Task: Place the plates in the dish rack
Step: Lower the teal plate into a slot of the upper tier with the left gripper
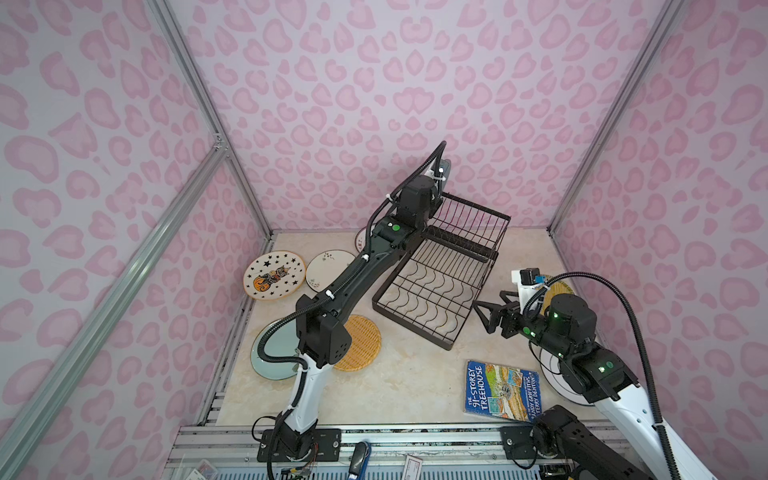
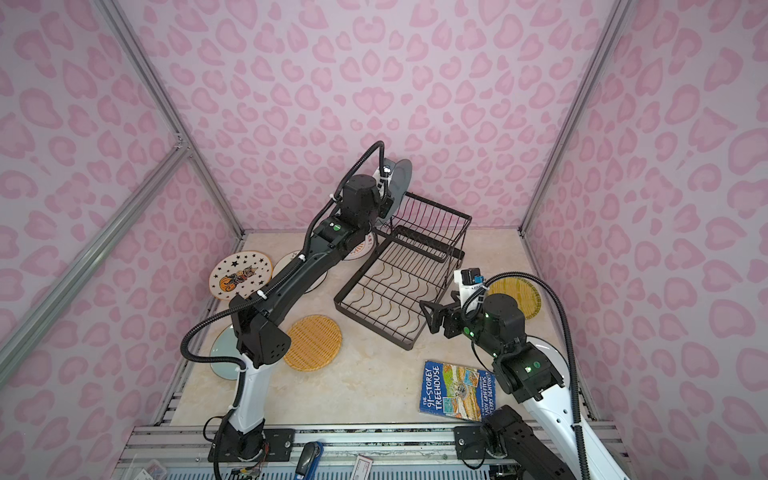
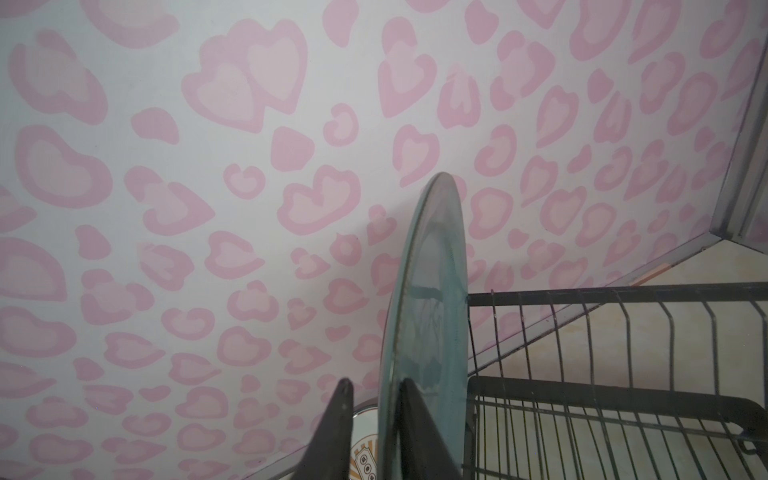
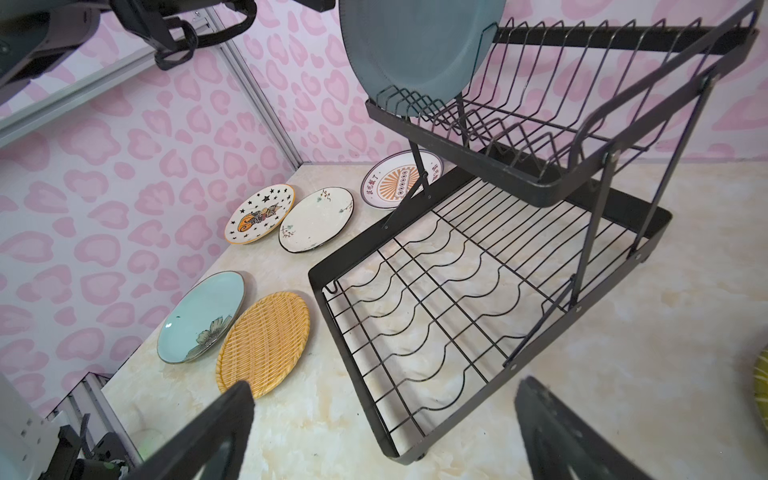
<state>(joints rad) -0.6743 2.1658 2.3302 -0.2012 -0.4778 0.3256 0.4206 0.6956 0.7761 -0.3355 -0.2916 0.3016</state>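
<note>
Slotting of teal-grey plate (image 4: 415,41) looks like the step in hand: it stands on edge in the end slot of the dish rack (image 4: 365,243), in the raised basket. Left gripper (image 3: 374,386) has jaws slightly apart w/ the rim between, one finger clear of it. Best check the plate sits btwn wires & won't tip outward, then back off along its plane.

Right gripper (image 1: 484,318) is wide apart, empty, near the rack's front corner. Sunburst plate (image 4: 399,183) lies just behind the rack, an awkward reach. Star plate (image 4: 259,214), sprig plate (image 4: 318,218), floral plate (image 4: 203,316) & orange woven plate (image 4: 266,343) lie flat on the surface left of the rack. Book (image 1: 500,390) lies in front of the rack; leave it.
</note>
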